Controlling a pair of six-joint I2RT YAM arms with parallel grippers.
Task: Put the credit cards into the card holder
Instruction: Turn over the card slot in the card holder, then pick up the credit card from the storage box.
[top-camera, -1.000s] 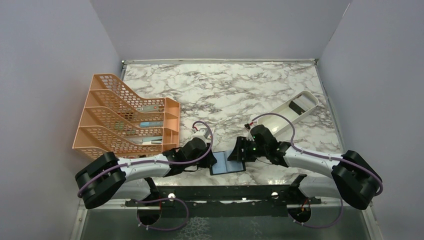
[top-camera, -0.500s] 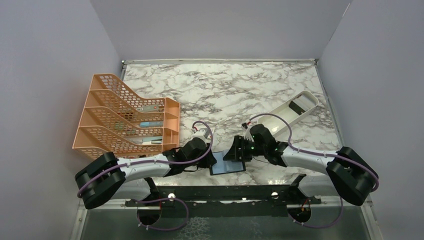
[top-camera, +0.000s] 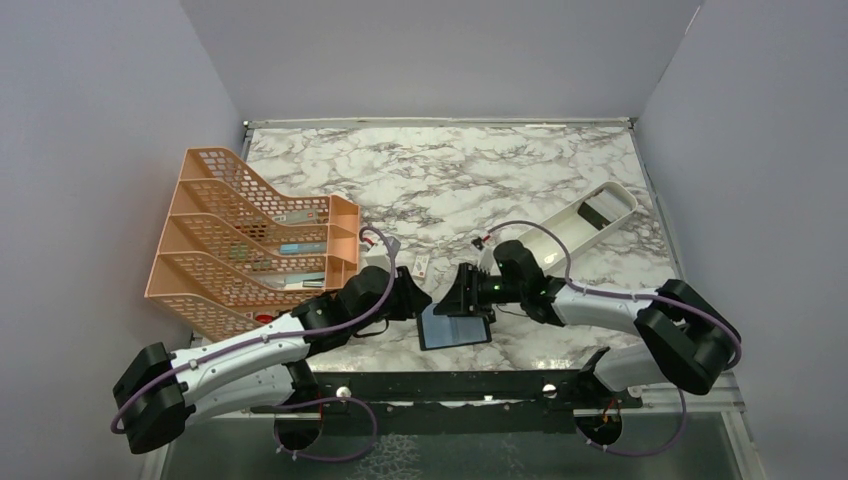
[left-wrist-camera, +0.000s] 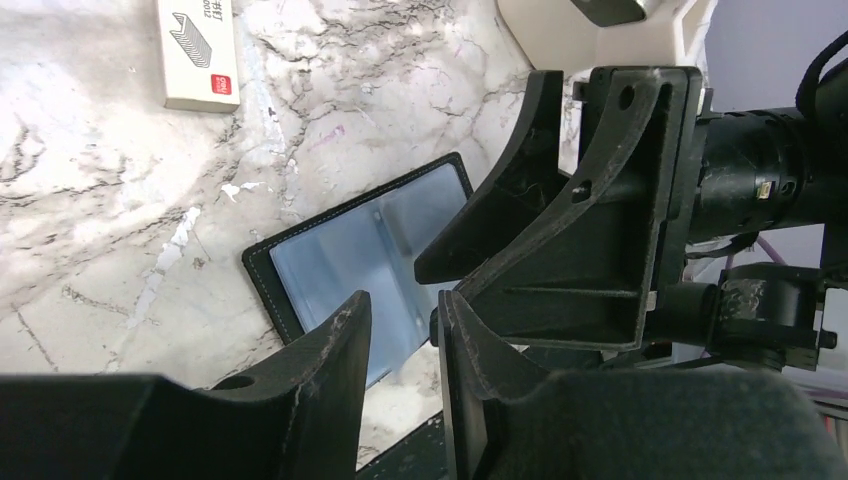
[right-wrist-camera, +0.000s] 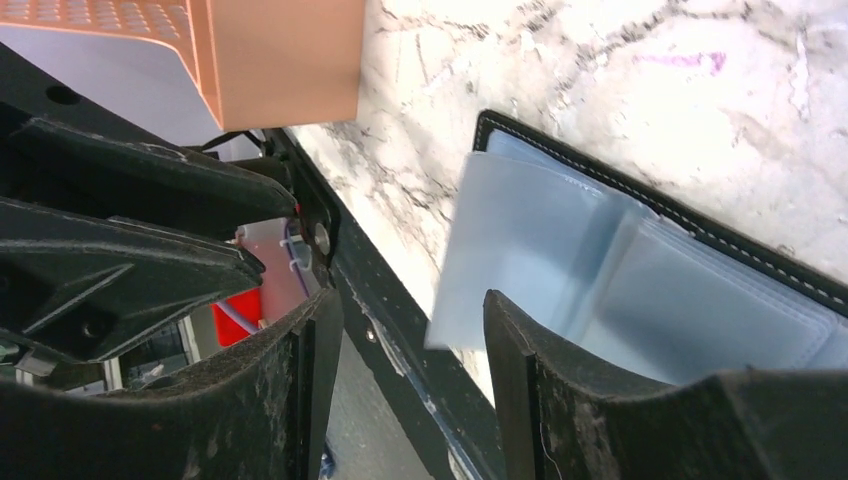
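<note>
Closest to the table's near edge, the card holder (left-wrist-camera: 330, 265) lies open and flat with its blue-grey lining facing up. Its black stitched border frames the lining. It sits directly under the gap between the two claws, which face each other above it.

The left claw (left-wrist-camera: 402, 310) hovers over the holder's left half. Its two black fingers are slightly parted and nothing is gripped between them. The lining shows through the narrow gap.

The right claw (right-wrist-camera: 410, 305) is just opposite, tip to tip with the left claw but apart from it. It is tilted down over the holder's right half. Its fingers are spread wide and are also released, with nothing in their grasp. Below that gap, a clear sleeve (right-wrist-camera: 520, 240) fans out from the holder, past its black edge toward the near side. Whether the fingers touch the sleeve cannot be told.

Just beyond the left claw, on the far side, a small white box (left-wrist-camera: 198, 50) with a red mark lies flat on the marble table (top-camera: 450, 180).

Farther out to the left claw's left, an orange mesh rack (top-camera: 250, 235) stands with its tiers stepping back. Beyond the right claw, to its far right, a long white tray (top-camera: 590, 218) lies at an angle.
</note>
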